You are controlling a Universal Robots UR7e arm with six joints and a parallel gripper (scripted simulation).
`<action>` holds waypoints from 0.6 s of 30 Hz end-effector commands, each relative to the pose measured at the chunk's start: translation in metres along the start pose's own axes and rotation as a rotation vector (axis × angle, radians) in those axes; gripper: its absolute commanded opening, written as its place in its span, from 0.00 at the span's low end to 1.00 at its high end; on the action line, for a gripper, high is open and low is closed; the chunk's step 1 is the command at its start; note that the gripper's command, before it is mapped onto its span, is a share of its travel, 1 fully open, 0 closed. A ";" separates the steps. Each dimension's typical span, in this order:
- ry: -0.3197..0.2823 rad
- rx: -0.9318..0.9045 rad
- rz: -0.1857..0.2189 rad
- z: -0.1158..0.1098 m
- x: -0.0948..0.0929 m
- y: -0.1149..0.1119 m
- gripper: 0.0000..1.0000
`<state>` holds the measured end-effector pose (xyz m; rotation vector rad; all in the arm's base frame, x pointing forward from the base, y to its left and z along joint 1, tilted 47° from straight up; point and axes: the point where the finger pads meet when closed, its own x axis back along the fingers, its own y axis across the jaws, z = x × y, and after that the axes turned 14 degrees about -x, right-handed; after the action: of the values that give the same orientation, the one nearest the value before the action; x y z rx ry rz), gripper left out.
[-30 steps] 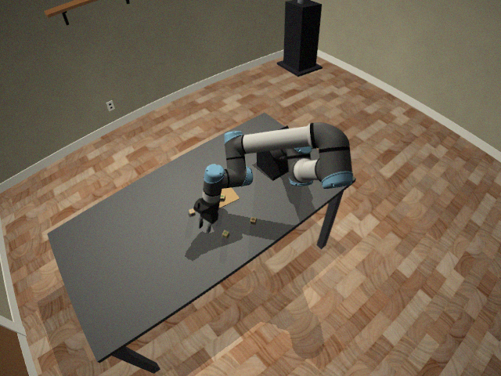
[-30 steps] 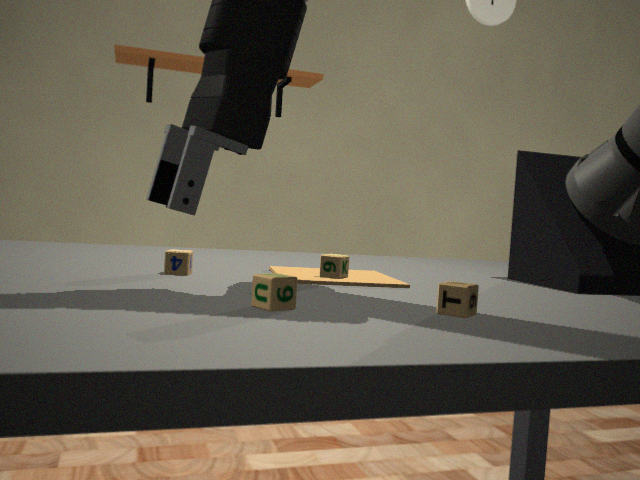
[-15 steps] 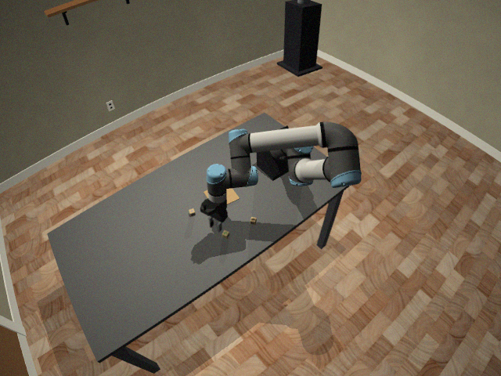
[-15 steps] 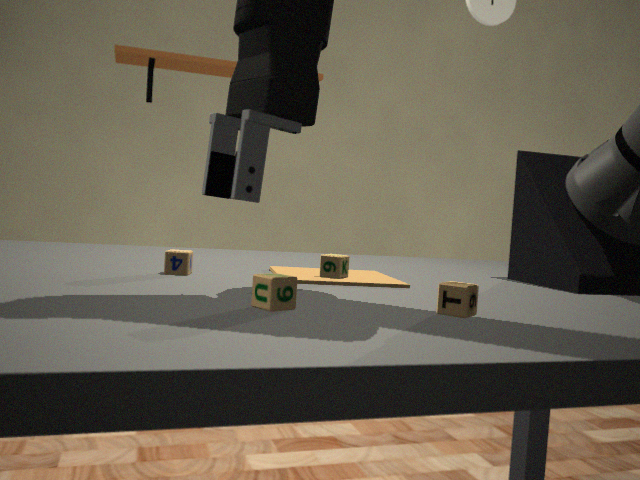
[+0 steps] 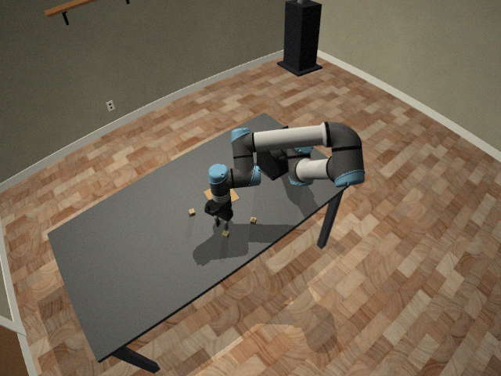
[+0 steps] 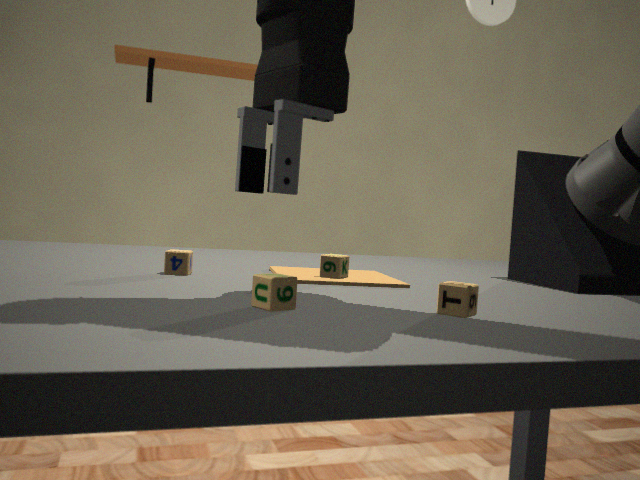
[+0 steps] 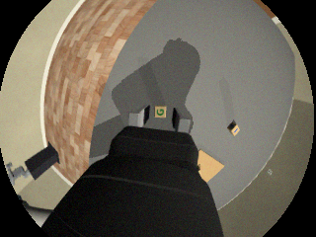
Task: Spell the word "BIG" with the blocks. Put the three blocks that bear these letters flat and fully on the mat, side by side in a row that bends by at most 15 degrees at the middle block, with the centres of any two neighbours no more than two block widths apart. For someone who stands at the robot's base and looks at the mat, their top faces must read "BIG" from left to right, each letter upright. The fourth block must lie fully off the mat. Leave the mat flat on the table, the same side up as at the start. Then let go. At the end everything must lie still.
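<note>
My gripper is open and empty, pointing straight down well above the table. Right below it lies a wooden block with green letters, off the mat; it also shows between my fingers in the wrist view and under the gripper in the top view. A second block with green letters sits on the tan mat. A block with a black T lies off the mat to the right. A block with a blue 4 lies off the mat to the left.
The arm's dark base box stands at the right of the table. The table's front edge runs close to the blocks. The mat is partly hidden by the arm in the top view.
</note>
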<state>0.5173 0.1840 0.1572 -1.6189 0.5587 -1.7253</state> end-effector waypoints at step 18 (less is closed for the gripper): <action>-0.012 0.005 0.005 -0.003 0.001 -0.004 1.00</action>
<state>0.5127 0.1853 0.1587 -1.6249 0.5585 -1.7093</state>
